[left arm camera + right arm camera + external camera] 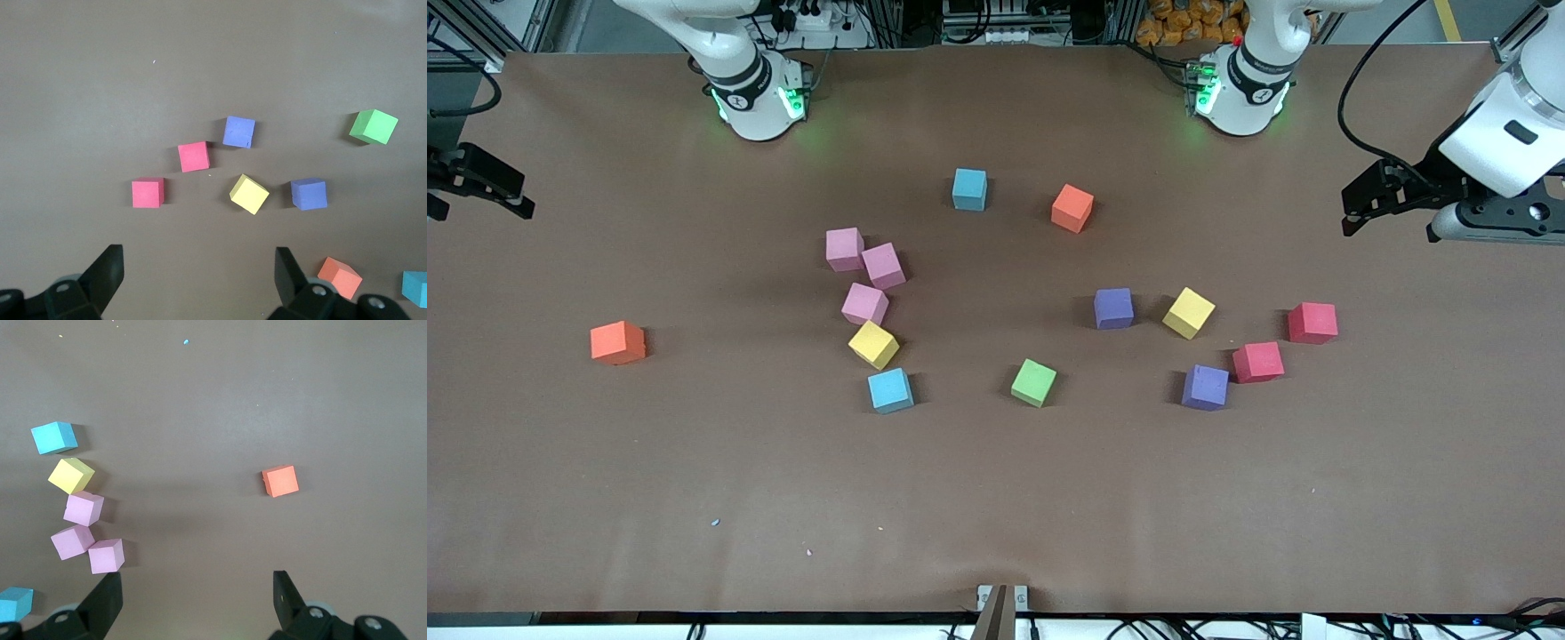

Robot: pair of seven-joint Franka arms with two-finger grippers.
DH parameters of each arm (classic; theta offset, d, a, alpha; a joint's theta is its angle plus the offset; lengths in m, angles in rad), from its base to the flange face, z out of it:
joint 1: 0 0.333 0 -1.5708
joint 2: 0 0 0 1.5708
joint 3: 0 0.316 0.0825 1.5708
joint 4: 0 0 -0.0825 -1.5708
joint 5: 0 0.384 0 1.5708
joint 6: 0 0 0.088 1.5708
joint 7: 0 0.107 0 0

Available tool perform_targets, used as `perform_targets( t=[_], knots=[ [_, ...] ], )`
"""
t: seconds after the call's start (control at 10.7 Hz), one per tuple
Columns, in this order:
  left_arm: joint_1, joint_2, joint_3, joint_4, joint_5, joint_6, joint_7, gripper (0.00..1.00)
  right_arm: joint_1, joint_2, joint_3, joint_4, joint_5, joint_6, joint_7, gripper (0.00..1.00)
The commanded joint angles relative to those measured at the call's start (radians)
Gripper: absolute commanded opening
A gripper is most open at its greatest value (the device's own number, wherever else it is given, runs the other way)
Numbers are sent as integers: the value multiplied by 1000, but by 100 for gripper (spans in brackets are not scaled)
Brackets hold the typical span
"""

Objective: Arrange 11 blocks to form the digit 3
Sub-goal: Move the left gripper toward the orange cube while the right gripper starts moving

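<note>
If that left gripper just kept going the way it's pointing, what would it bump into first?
Probably the bare table. The left gripper hangs open, aimed down at brown surface. The yellow block and a red cube lie closest ahead, yet depth is hard to judge.
</note>
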Motion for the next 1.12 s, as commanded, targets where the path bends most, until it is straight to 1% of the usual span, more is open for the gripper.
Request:
perform_targets(
  t=[0.0,0.75,1.03],
  knots=[
    [9,-15,-3,10,-9,-20,26,100,-2,5,2,16,-13,-13,-5,100],
    [10,-15,1,10,-16,-20,7,100,-2,5,2,16,-14,-11,-5,100],
    [9,8,0,-3,-24,-20,0,100,-17,6,-1,16,-1,-11,-8,100]
  ],
)
